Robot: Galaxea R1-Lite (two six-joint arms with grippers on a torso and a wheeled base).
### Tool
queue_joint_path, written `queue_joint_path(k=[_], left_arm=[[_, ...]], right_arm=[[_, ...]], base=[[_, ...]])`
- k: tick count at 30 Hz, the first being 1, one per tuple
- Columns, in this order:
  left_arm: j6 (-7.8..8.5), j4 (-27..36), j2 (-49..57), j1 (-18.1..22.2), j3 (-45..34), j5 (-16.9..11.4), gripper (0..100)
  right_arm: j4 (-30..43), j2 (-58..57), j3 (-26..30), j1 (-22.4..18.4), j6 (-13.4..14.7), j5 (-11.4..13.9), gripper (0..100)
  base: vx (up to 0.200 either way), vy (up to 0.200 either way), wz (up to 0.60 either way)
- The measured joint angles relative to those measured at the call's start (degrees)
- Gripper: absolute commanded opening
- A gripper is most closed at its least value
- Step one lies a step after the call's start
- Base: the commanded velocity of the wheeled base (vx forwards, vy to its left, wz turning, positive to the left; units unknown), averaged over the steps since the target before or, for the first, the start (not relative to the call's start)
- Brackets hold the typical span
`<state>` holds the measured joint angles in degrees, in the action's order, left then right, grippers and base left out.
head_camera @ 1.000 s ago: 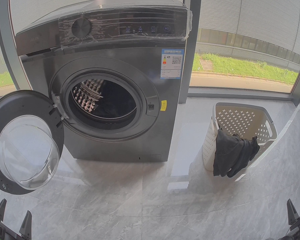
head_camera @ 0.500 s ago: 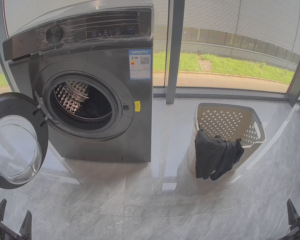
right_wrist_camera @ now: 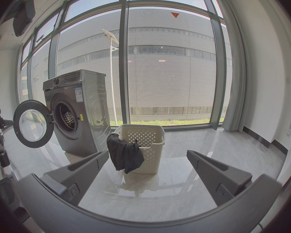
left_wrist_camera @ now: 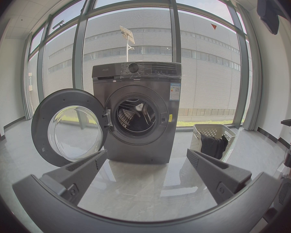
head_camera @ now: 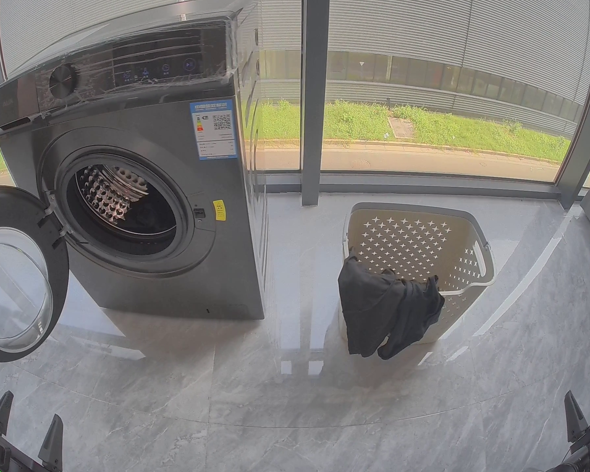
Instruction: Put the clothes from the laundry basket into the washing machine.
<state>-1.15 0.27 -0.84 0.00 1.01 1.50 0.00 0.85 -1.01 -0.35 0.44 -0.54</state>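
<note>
Two grippers, both spread wide w/ nothing between the fingers: left gripper [head_camera: 27,417] sits low at the near-left of the head view, right gripper [head_camera: 587,394] low at the near-right. Washing machine [head_camera: 236,250] stands on the grey tile floor [head_camera: 308,414] at left, by the window [head_camera: 439,67]. Its round door [head_camera: 19,276] is swung fully open to the left, leaving the drum [head_camera: 121,208] exposed (something dark inside, can't tell what). Cream perforated laundry basket [head_camera: 406,240] sits to the machine's right, apart from it. One dark garment [head_camera: 383,309] hangs over the basket's near rim & down its outer wall. Both grippers are well apart from basket & machine.
</note>
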Motion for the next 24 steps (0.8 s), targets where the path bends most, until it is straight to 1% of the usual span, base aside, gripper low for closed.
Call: queue_joint_path(k=[19,24], left_arm=[[0.06,0.0,0.0,0.0,0.0,0.0,100],[0.46,0.0,0.0,0.0,0.0,0.0,100]], right_arm=[[0.1,0.0,0.0,0.0,0.0,0.0,100],[0.0,0.0,0.0,0.0,0.0,0.0,100]], base=[[0.0,-0.2,0.0],[0.0,0.0,0.0]])
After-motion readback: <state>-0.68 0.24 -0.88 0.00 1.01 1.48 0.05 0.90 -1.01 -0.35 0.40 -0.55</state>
